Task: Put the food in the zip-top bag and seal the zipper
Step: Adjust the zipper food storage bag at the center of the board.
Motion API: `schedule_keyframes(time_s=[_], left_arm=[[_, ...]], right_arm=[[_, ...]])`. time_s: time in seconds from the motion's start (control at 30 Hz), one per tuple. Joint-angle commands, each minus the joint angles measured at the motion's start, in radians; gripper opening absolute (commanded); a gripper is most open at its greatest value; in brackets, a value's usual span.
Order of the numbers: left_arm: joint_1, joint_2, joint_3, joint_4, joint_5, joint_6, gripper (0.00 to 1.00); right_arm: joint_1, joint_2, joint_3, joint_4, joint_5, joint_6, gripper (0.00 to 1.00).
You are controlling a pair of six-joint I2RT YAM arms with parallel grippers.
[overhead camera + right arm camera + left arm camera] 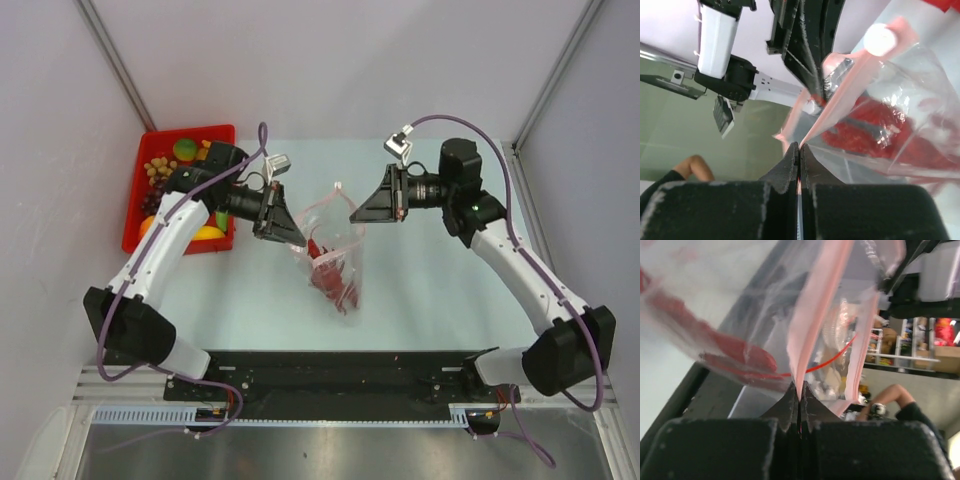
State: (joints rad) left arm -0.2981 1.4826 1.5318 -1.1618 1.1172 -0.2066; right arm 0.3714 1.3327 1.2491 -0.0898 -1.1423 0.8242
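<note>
**Both end effectors pinch the bag's mouth**

Your left end effector [799, 401] and right end effector [798, 150] are each clamped tight on the zipper [812, 325]. They hold the zip-top bag [335, 262] between them over mid-surface [430, 290], with red contents inside. Food [183, 150] lies in the red tray [205, 131].

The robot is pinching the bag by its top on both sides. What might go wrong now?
1. The left end effector and right end effector pinch only the thin zipper; the slick bag might slip and drop.
2. Its mouth looks open, so the red food inside might spill.
3. More toy fruit waits in the red tray, with no end effector free.
</note>
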Motion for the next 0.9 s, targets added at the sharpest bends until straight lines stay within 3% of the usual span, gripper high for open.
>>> schedule_keyframes(time_s=[0.0,0.07,0.17,0.2,0.3,0.47,0.77,0.87], left_arm=[[-0.001,0.115,0.042,0.233,0.156,-0.248,0.00],[0.001,0.201,0.106,0.299,0.141,-0.305,0.00],[0.011,0.358,0.267,0.381,0.103,-0.366,0.00],[0.013,0.390,0.359,0.342,0.045,-0.317,0.00],[0.013,0.430,0.422,0.285,-0.034,-0.233,0.01],[0.048,0.400,0.415,0.261,-0.123,-0.165,0.12],[0.071,0.401,0.521,0.169,-0.247,-0.027,0.14],[0.071,0.412,0.522,0.154,-0.261,-0.007,0.24]], right_arm=[[-0.046,0.167,0.015,0.009,-0.031,0.057,0.00],[-0.104,0.311,0.027,0.227,-0.027,0.171,0.00],[-0.144,0.442,0.074,0.317,0.004,0.188,0.00],[-0.147,0.454,0.105,0.312,0.010,0.176,0.00],[-0.144,0.444,0.125,0.273,0.018,0.124,0.00],[-0.149,0.341,0.130,0.194,0.042,0.014,0.00],[-0.132,0.244,0.138,0.104,0.075,-0.079,0.00],[-0.111,0.235,0.138,0.096,0.082,-0.097,0.00]])
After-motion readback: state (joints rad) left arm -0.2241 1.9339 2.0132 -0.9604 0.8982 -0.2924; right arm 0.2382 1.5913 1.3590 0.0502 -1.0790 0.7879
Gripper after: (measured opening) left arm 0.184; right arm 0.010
